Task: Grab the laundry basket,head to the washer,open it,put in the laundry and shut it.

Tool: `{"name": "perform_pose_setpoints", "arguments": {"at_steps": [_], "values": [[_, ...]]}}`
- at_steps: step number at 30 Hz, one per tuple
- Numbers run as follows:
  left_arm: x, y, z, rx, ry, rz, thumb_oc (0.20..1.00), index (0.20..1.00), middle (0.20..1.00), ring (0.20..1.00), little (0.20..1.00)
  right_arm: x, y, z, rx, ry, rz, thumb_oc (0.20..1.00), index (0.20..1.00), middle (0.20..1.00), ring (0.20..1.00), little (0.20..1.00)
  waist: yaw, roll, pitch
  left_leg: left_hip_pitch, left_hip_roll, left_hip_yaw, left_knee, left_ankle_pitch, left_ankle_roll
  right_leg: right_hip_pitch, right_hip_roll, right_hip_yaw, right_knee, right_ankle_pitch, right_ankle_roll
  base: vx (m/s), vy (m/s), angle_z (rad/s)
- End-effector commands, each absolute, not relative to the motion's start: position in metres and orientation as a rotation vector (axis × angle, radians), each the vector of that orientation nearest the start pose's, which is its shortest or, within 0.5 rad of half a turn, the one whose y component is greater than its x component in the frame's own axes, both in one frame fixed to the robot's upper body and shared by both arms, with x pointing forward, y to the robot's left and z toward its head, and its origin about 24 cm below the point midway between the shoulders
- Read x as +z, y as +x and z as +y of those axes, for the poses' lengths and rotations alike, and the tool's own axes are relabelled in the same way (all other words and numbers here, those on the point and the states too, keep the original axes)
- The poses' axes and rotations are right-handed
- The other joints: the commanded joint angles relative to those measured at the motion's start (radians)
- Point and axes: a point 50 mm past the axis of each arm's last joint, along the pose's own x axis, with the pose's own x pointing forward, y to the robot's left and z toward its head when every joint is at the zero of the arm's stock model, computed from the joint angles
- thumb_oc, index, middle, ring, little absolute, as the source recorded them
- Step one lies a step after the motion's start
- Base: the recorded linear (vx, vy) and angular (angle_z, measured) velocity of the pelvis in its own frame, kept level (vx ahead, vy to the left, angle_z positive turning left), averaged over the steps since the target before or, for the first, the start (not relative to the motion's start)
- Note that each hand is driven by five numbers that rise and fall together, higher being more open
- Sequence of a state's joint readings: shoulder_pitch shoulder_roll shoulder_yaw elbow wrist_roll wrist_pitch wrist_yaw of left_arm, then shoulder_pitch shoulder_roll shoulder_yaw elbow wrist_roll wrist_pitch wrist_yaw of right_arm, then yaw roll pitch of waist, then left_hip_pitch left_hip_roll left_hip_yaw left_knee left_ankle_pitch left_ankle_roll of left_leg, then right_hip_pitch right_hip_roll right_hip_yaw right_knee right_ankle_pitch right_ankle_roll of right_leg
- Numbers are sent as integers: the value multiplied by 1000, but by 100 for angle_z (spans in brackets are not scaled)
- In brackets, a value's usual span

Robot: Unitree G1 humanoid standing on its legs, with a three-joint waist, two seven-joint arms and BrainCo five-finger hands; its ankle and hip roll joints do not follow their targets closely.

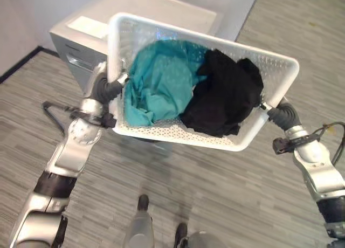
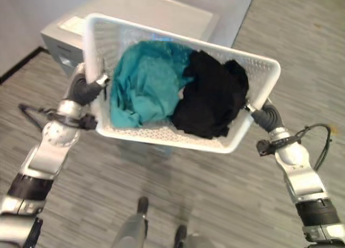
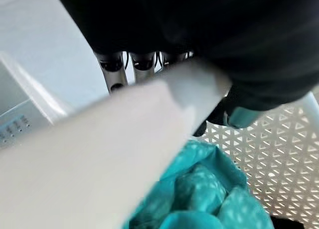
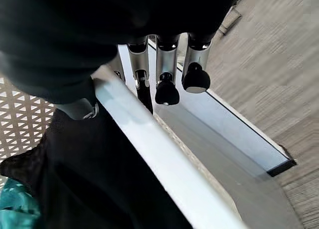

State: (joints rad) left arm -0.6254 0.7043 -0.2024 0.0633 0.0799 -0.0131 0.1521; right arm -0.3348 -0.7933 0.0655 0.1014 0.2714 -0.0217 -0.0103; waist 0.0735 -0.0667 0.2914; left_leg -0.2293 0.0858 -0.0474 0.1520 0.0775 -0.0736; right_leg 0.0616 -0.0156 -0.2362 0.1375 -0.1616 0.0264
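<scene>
Up ahead, a grey washer [image 1: 156, 11] stands on the wood-grain floor [image 1: 215, 188], its flat top partly hidden behind the white basket [image 1: 253, 132]. This perforated basket is held in the air, tilted, between both hands and just in front of the washer. Inside lie a teal cloth [image 1: 159, 78] toward the left end and a black cloth [image 1: 223, 94] toward the right, touching each other. Left hand [image 1: 108, 89] has its fingers [image 3: 143, 64] curled round the rim at one short end; right hand [image 1: 284, 114] has its fingers [image 4: 167, 84] hooked over the opposite rim.
</scene>
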Motion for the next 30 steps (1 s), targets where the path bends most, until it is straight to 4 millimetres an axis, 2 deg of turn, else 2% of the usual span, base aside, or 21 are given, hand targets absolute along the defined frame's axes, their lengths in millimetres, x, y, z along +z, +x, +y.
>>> {"name": "perform_pose_setpoints", "arguments": {"at_steps": [1, 3, 6, 8, 10, 11, 12, 13, 14, 15, 16, 18, 19, 20, 21, 22, 24, 25, 27, 28, 30], "values": [[288, 321, 239, 301, 712, -731, 200, 200, 200, 200, 200, 210, 302, -315, -244, -499, -306, 200, 200, 200, 200, 200, 35, -34, -101, -65, 25, -17, -78, 27, -38, 109, -6, 100, -100, -45, 26, 230, 143, -15], [299, 324, 231, 291, 739, -762, 200, 200, 200, 200, 200, 214, 310, -313, -244, -491, -303, 200, 200, 200, 200, 200, 47, -36, -121, -67, 14, -11, -22, 3, -30, 128, -49, 106, -92, -43, 47, 322, 264, -11], [304, 327, 228, 280, 769, -768, 200, 200, 200, 200, 200, 215, 326, -303, -223, -468, -283, 200, 200, 200, 200, 200, 72, -37, -152, -34, -23, 20, 59, -76, 10, 129, -119, 133, -19, -8, 89, 324, 321, -50], [304, 335, 218, 256, 761, -761, 200, 200, 200, 200, 200, 215, 336, -297, -224, -465, -266, 200, 200, 200, 200, 200, 68, -33, -160, 7, -51, 44, 71, -107, 36, 98, -151, 149, 86, 83, 118, 287, 316, -70], [314, 343, 215, 271, 781, -759, 200, 200, 200, 200, 200, 232, 350, -284, -215, -478, -302, 200, 200, 200, 200, 200, 53, -9, -153, 66, -77, 61, 62, -145, 82, 13, -156, 177, 265, 159, 121, 310, 396, -21], [318, 346, 215, 283, 779, -747, 200, 200, 200, 200, 200, 231, 356, -281, -216, -470, -288, 200, 200, 200, 200, 200, 50, 7, -152, 108, -81, 73, 55, -167, 97, -33, -168, 136, 312, 166, 128, 340, 367, -12], [319, 347, 216, 284, 783, -742, 200, 200, 200, 200, 200, 231, 359, -282, -220, -473, -273, 200, 200, 200, 200, 200, 43, 13, -150, 131, -86, 74, 45, -171, 101, -56, -165, 122, 314, 156, 121, 343, 267, -27], [319, 347, 216, 278, 795, -735, 200, 200, 200, 200, 200, 231, 361, -287, -229, -506, -239, 200, 200, 200, 200, 200, 23, 19, -147, 165, -99, 62, 27, -169, 103, -108, -110, 126, 278, 110, 106, 451, 149, -24], [315, 352, 221, 285, 807, -692, 200, 200, 200, 200, 200, 224, 369, -285, -209, -571, -167, 200, 200, 200, 200, 200, -4, 12, -142, 234, -110, 68, -15, -183, 88, -138, -52, 49, 115, 67, 77, 383, 96, -5], [315, 352, 221, 286, 807, -691, 200, 200, 200, 200, 200, 225, 369, -285, -208, -571, -167, 200, 200, 200, 200, 200, -7, 13, -141, 237, -108, 65, -18, -183, 86, -131, -50, 46, 106, 69, 76, 328, -46, 27], [311, 354, 223, 284, 815, -666, 200, 200, 200, 200, 200, 222, 371, -285, -200, -589, -142, 200, 200, 200, 200, 200, 2, -6, -147, 241, -118, 69, -7, -193, 75, -85, -48, 10, 41, 63, 62, 143, -102, 86], [305, 358, 220, 271, 823, -642, 200, 200, 200, 200, 200, 220, 373, -283, -187, -610, -126, 200, 200, 200, 200, 200, -2, -26, -142, 226, -120, 64, 34, -193, 55, -45, -16, 47, -2, 60, 42, 124, -131, 47], [302, 359, 220, 266, 813, -629, 200, 200, 200, 200, 200, 219, 375, -279, -171, -606, -125, 200, 200, 200, 200, 200, 5, -32, -140, 209, -111, 76, 84, -196, 37, -25, -15, 36, -34, 68, 32, 41, -118, 7], [300, 360, 218, 253, 809, -621, 200, 200, 200, 200, 200, 218, 376, -278, -167, -607, -120, 200, 200, 200, 200, 200, 9, -38, -133, 184, -99, 85, 138, -179, 23, -11, -17, 28, -48, 70, 25, -35, -131, 47], [297, 363, 216, 245, 797, -605, 200, 200, 200, 200, 200, 220, 376, -276, -158, -629, -117, 200, 200, 200, 200, 200, 19, -39, -108, 97, -80, 61, 285, -118, -3, 5, -3, 45, -68, 72, 2, -74, -97, 35], [295, 364, 216, 243, 787, -597, 200, 200, 200, 200, 200, 220, 376, -275, -149, -637, -115, 200, 200, 200, 200, 200, 22, -36, -101, 60, -72, 40, 333, -108, -4, 8, 7, 49, -75, 72, -5, -62, -46, 1], [295, 366, 216, 234, 789, -579, 200, 200, 200, 200, 200, 220, 377, -278, -154, -647, -100, 200, 200, 200, 200, 200, 28, -37, -97, 21, -20, -11, 269, -116, 9, 18, 2, 61, -78, 56, 1, 32, 59, -13], [298, 366, 215, 228, 797, -584, 200, 200, 200, 200, 200, 220, 377, -280, -155, -660, -91, 200, 200, 200, 200, 200, 34, -32, -99, 43, -9, -40, 208, -110, 6, 10, 4, 72, -66, 47, 0, 85, 102, -16], [296, 366, 224, 233, 836, -546, 200, 200, 200, 200, 200, 210, 376, -276, -109, -673, -51, 200, 200, 200, 200, 200, 41, -20, -115, 124, -13, -129, 117, -145, 4, 1, 15, 111, -36, 28, 6, 161, 145, -79], [287, 368, 226, 207, 865, -497, 200, 200, 200, 200, 200, 193, 366, -284, -94, -670, -3, 200, 200, 200, 200, 200, 14, -11, -125, 154, 0, -100, 83, -148, -6, 3, 8, 106, -11, 11, 6, 218, 200, -110], [287, 369, 232, 197, 914, -462, 200, 200, 200, 200, 200, 187, 356, -286, -55, -684, 2, 200, 200, 200, 200, 200, 5, -13, -137, 183, -10, -89, 70, -163, -2, 4, -7, 119, 7, 11, 13, 168, 166, -69]]}}
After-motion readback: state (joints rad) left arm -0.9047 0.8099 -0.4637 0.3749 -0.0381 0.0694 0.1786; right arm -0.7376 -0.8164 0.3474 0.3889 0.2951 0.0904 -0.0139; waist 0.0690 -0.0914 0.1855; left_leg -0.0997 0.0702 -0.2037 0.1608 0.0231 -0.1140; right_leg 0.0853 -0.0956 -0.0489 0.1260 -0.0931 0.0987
